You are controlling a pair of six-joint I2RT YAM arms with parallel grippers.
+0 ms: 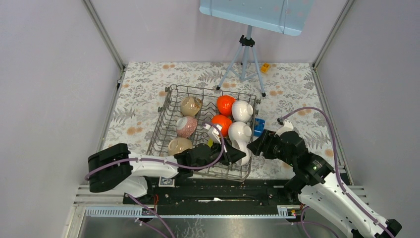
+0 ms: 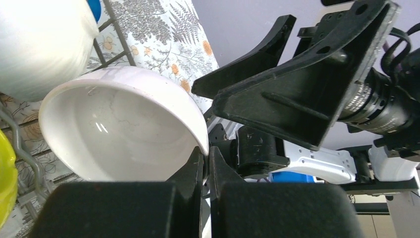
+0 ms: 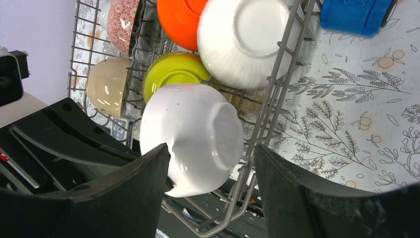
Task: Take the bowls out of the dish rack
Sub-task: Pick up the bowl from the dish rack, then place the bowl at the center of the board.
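The table (image 1: 143,84), covered in floral cloth, fills the enclosure floor. Bare cloth runs along the 9 o'clock side of the dish rack (image 1: 213,91) and widens from 3 to 5 o'clock, up to the right wall. The dish rack sits at table centre, its near edge just beside the arm bases. A tripod (image 1: 246,59) stands at 12 o'clock, its feet close to the far rim of the rack.

The left gripper (image 2: 207,163) reaches in at the rack's 5 o'clock corner. Its fingers are together, clamped on the rim of a white bowl (image 2: 124,134) that is tilted on its side, with the opening facing the left arm.

The right gripper (image 3: 210,153) comes in from 4 o'clock. Its fingers (image 3: 133,193) are apart and straddle the same white bowl at its foot end. A gap shows at the right finger. Contact at the left finger cannot be confirmed. The wire rim of the rack passes beneath the fingers.

Other bowls stand in the tines:
- Two orange bowls (image 1: 225,104) and two white bowls (image 1: 242,110) at 1 to 3 o'clock.
- Two beige bowls (image 1: 190,105) and a pink bowl (image 1: 186,126) along 9 to 11 o'clock.
- A yellow-green bowl (image 3: 173,74), which is apart from the held bowl.

A blue block (image 1: 259,126) lies outside the right wall of the rack at 3 o'clock.
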